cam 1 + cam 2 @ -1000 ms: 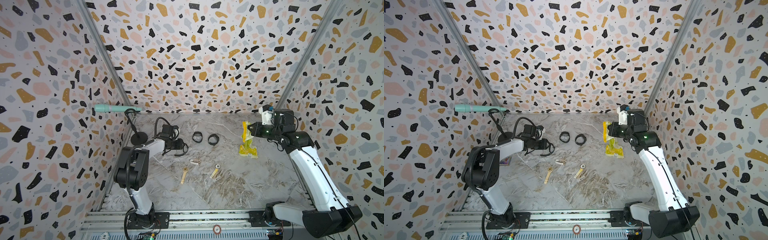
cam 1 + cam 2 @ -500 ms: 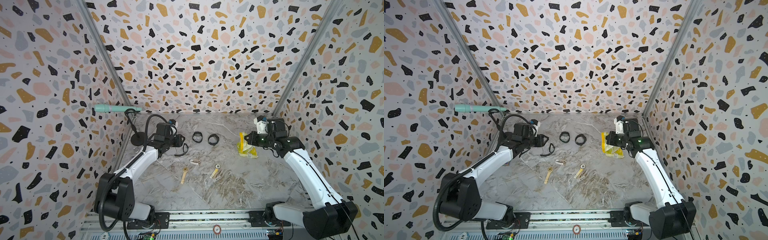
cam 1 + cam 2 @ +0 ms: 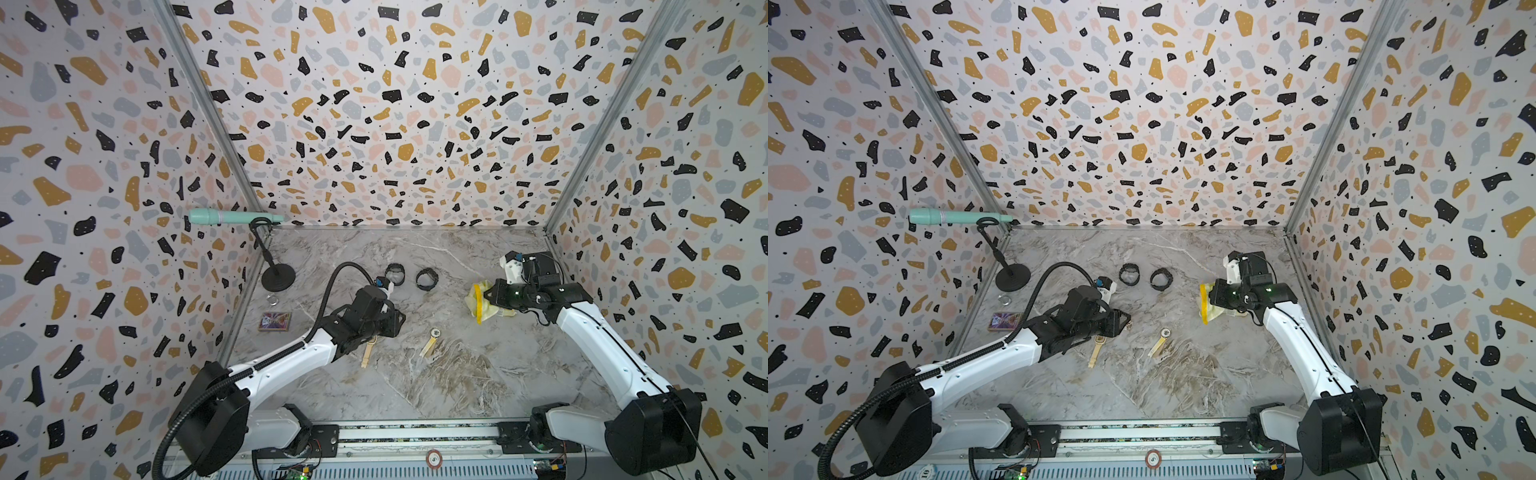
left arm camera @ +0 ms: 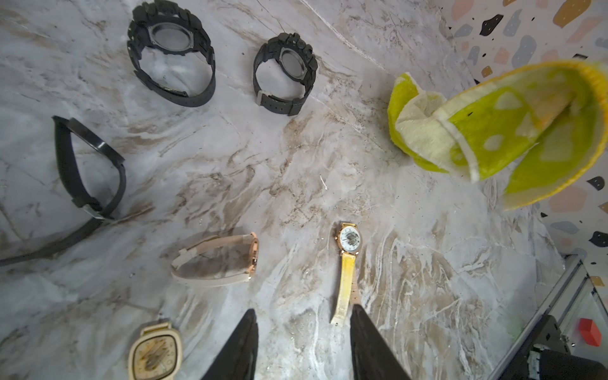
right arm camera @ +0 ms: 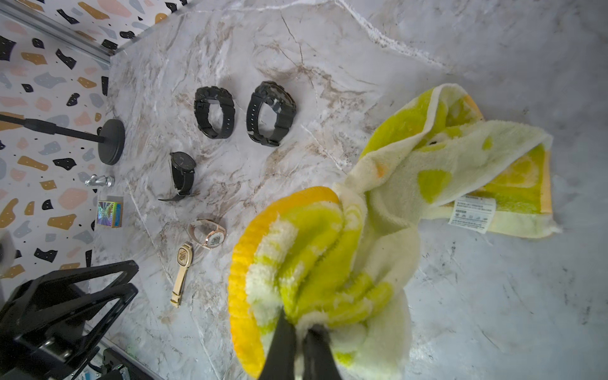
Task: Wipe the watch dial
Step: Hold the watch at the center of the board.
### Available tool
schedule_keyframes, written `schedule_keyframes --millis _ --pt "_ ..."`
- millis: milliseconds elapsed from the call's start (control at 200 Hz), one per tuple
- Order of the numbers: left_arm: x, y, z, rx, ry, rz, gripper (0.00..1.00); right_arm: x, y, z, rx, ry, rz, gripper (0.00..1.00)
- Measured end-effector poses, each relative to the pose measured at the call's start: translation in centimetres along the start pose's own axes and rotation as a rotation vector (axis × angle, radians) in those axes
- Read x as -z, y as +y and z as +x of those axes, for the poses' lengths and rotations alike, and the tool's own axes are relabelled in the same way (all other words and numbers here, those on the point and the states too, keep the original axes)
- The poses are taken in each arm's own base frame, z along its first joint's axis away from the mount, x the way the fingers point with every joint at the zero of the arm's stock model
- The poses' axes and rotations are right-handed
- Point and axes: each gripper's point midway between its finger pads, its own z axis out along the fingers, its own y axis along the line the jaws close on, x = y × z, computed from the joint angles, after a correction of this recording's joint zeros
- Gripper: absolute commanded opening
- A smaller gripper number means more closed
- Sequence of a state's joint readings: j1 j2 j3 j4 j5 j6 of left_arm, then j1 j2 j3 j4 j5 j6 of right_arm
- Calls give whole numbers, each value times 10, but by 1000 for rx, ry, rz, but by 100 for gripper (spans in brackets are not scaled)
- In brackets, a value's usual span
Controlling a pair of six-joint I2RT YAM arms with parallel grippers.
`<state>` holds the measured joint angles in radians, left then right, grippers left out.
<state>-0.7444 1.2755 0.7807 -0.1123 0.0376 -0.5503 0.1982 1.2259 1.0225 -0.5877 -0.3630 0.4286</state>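
Observation:
Several watches lie on the marble table [image 3: 457, 374]. A yellow-strap watch [image 4: 349, 241] with a white dial lies face up just beyond one of my left gripper's fingertips; it also shows in both top views [image 3: 430, 340] [image 3: 1160, 341]. A rose-gold watch [image 4: 217, 260] rests on its side, and a tan square-dial watch [image 4: 154, 353] lies flat. My left gripper [image 4: 303, 309] hovers open over bare table between them [image 3: 397, 322]. My right gripper [image 5: 301, 324] is shut on a yellow-green towel [image 5: 329, 246], hanging at the right [image 3: 480, 303]. The towel hides the yellow-strap watch in the right wrist view.
Two chunky black watches [image 3: 395, 275] [image 3: 427, 279] stand at the back middle, and a slim black watch [image 4: 88, 167] lies left of them. A microphone stand [image 3: 278, 279] with a teal microphone [image 3: 232, 217], a metal ring [image 3: 272, 298] and a small card box [image 3: 274, 321] line the left wall.
My left arm has swung from the back left toward the middle, over the light-strapped watches. My right arm has brought the towel lower and slightly forward.

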Motion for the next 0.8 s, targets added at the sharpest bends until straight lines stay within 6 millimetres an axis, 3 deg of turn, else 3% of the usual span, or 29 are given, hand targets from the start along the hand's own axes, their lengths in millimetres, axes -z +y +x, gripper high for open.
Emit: schedule_keyframes --millis 125,225,365,466,631,801 --pt "-1 -27 4 1 -29 36 44 -8 -9 13 -11 29 19 0" --pt "-14 -45 20 -13 0 53 43 -14 -17 23 -22 52 35 0" --pt "-39 -53 48 -50 84 34 42 -22 -24 31 -34 80 45 0" --pt "-51 -52 57 -82 118 21 40 -28 -24 32 -42 89 34 0" --pt "-64 -56 62 -130 152 34 33 -37 -14 33 -63 97 -3 0" --pt "-69 -60 70 -150 181 63 29 -54 15 43 -37 162 -39 0"
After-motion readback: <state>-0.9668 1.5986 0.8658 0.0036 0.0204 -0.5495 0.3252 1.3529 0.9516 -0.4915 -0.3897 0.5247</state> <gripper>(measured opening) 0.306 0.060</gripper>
